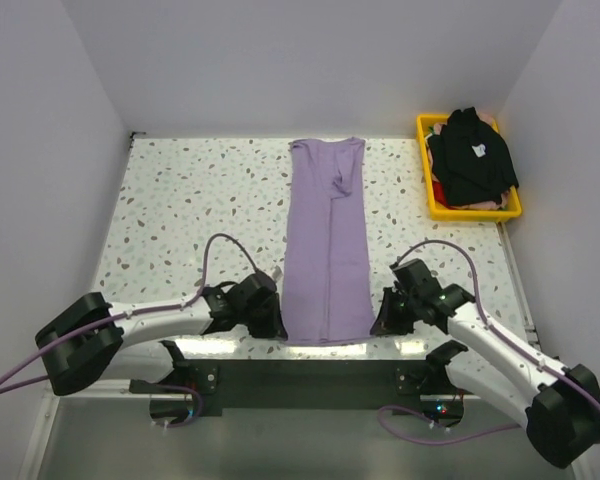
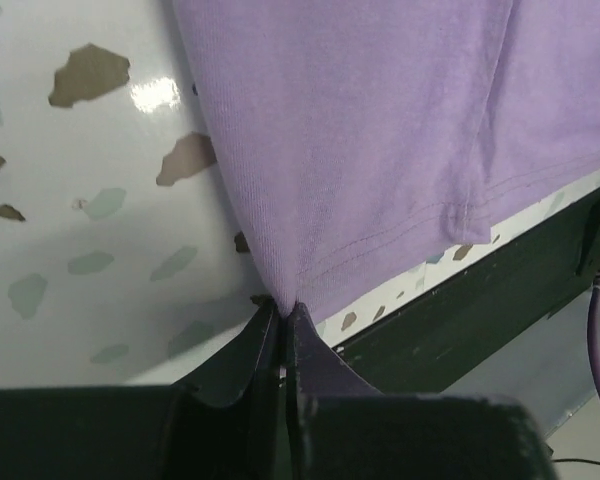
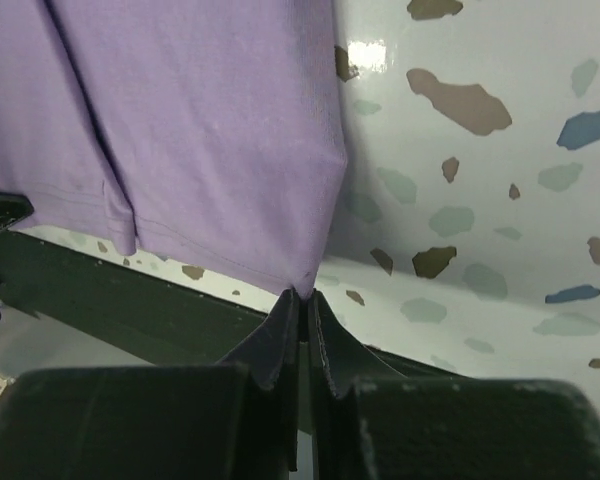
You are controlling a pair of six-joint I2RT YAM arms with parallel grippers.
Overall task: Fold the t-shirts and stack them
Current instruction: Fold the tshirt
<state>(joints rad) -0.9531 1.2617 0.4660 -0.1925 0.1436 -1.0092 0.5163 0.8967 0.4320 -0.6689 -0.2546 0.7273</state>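
Observation:
The lavender-purple t-shirt [image 1: 326, 240] lies on the speckled table as a long narrow strip, sides folded in, its hem at the near edge. My left gripper [image 1: 276, 322] is shut on the hem's near left corner; the left wrist view shows the cloth [image 2: 380, 140] pinched at the fingertips [image 2: 285, 305]. My right gripper [image 1: 378, 322] is shut on the near right corner; the right wrist view shows the cloth [image 3: 200, 130] pinched at its tips [image 3: 304, 295]. The black t-shirt [image 1: 470, 155] with a small white chest mark lies in the yellow basket.
The yellow plastic basket [image 1: 429, 192] stands at the far right of the table, with other cloth under the black shirt. The table's near edge [image 1: 320, 350] runs just in front of the held hem. White walls enclose the table on three sides.

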